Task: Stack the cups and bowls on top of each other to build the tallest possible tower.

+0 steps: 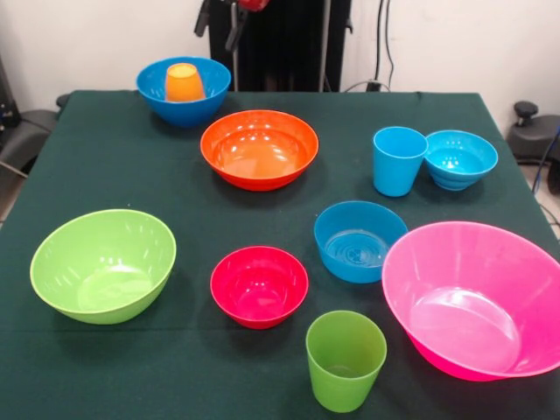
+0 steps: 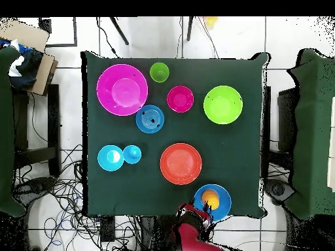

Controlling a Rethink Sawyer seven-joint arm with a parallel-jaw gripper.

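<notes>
three cups (image 1: 185, 82), seven bowls (image 1: 259, 148)

One cup (image 1: 185, 82) sits upside down inside a bowl (image 1: 184, 91) at the tabletop's (image 1: 105, 166) far corner; other bowls and cups stand apart.

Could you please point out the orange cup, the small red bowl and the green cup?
orange cup (image 1: 184, 83), front view, its side wall, inside the blue bowl.
small red bowl (image 1: 259, 285), front view, inner floor.
green cup (image 2: 159, 72), overhead view, its open mouth.
</notes>
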